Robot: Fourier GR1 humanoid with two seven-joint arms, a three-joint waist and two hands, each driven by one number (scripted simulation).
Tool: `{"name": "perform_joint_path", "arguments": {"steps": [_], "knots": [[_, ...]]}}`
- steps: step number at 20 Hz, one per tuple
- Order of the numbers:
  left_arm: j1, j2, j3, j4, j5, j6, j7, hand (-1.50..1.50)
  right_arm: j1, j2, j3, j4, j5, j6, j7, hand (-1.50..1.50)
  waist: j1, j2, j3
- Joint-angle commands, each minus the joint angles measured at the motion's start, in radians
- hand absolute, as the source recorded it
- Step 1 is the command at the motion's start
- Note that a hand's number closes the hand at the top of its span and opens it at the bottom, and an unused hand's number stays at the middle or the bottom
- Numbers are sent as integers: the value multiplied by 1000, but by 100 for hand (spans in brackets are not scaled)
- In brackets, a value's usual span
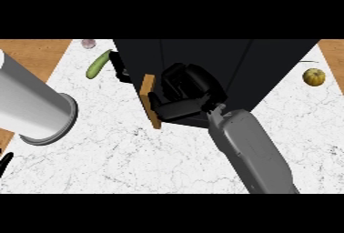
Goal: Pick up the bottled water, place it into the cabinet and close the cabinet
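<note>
Fingers of the right hand (178, 104) are curling inward, close together, black against the black cabinet (269, 63), and we are not seeing any bottle in them. We are finding the bottled water nowhere on the counter (154, 159), and we are judging it to be already inside the cabinet. The hand is sitting just beside the wooden edge of the door (152, 102), which is standing open toward us and leaving the way in free; closing is not yet done. Farther out, a cucumber (97, 64) and a yellow fruit (314, 76) are lying well apart. A white-grey cylinder (33, 107) is standing on the counter at the left, out of the way. Of the left hand (5, 163) we are seeing only a dark sliver.
</note>
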Motion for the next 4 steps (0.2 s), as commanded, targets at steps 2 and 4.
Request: {"name": "perform_joint_path", "arguments": {"steps": [2,4], "knots": [[-2,2,18,-35,14,-33,-8,-150,-143,-27,-126,233,42,-59,-96,150,-3,36,-1],[-16,-36,5,-18,-24,-19,-28,-150,-182,-29,-121,249,28,-75,-86,150,-6,37,-3]]}}
